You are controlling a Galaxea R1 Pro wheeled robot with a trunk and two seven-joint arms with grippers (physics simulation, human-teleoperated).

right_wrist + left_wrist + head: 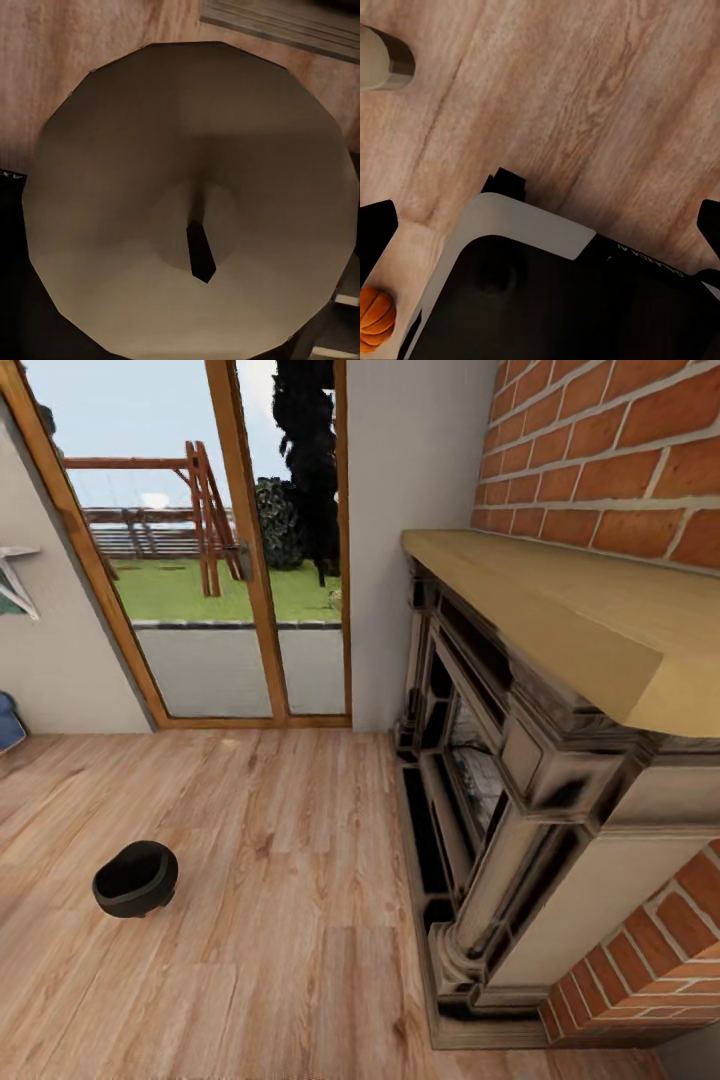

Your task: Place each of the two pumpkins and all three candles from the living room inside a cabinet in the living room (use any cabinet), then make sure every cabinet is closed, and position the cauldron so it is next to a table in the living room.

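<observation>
Beside the fireplace (pixel 500 780), out on the plank floor (pixel 280 920) and well apart from its hearth, sits the black cauldron (pixel 135 878), upright, mouth open to the ceiling. That fireplace stands against a brick wall (pixel 620 450) with a pale wooden mantel (pixel 570 610) on top. On the far side of the cauldron from me, beyond the floor, a glass door (pixel 240 560) in a wooden frame looks out on grass and a wooden swing frame.

My left wrist camera looks down on the same planks and on the dark, white-edged base (pixel 532 285) under me. A pumpkin (pixel 375 321) lies on the floor just beside that base, orange and ribbed. Farther off from the base lies a pale candle (pixel 382 58) with a dark end. My left fingers (pixel 376 232) show as dark tips at either edge, spread wide, nothing between them.

My right wrist camera is pressed up close to another candle (pixel 191 202): a pale round top with a dark wick at its middle. I cannot tell whether my right claw has closed on it, since its fingers are hidden.
</observation>
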